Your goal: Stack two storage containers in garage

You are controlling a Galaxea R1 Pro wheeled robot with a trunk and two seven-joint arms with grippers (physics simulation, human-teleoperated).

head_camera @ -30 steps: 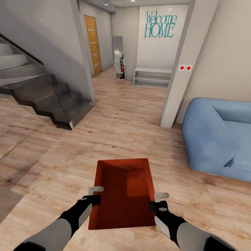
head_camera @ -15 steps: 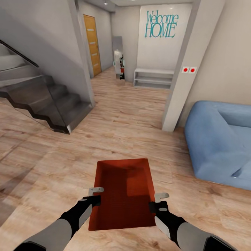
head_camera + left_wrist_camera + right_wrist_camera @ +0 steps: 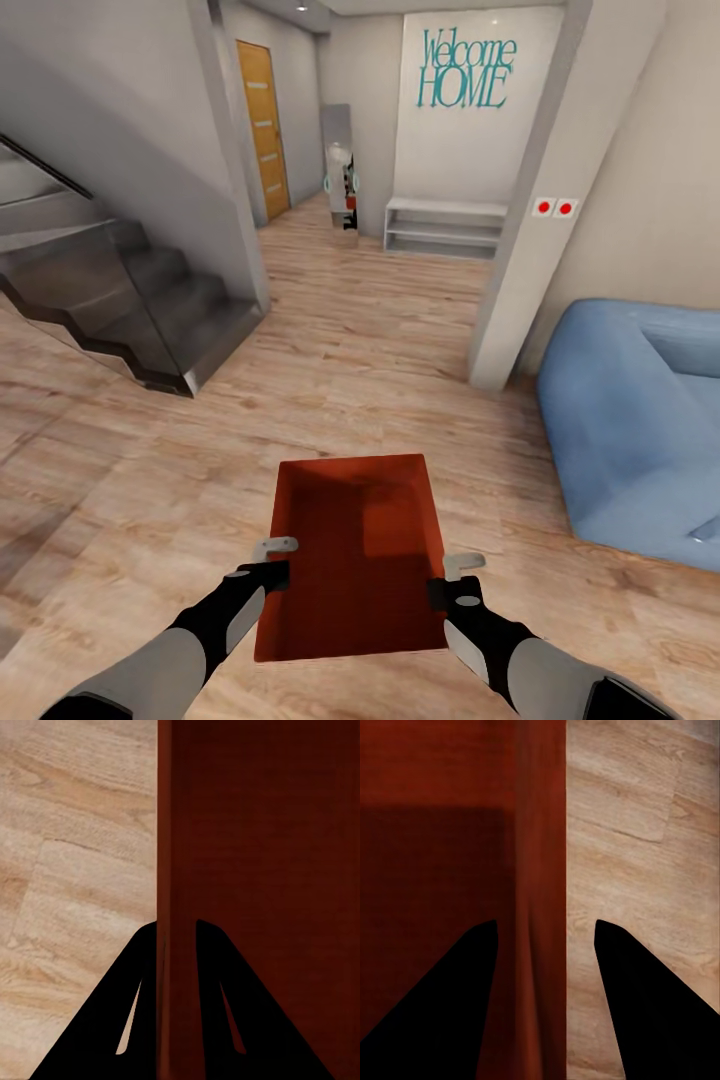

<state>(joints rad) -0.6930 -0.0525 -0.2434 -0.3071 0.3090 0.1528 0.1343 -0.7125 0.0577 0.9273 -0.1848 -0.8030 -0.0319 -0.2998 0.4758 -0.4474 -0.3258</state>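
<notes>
Now my left gripper (image 3: 277, 560) and right gripper (image 3: 452, 577) pinch the bin's (image 3: 355, 550) thin side walls; it seems light, maybe bendy.

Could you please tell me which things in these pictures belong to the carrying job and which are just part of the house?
Part of the job:
- orange-red bin, held over the wood floor
- left gripper, clamped on one side wall
- right gripper, on the opposite wall

Just there:
- blue sofa
- stairs
- white shelf
- orange door
- Welcome Home lettering
</notes>
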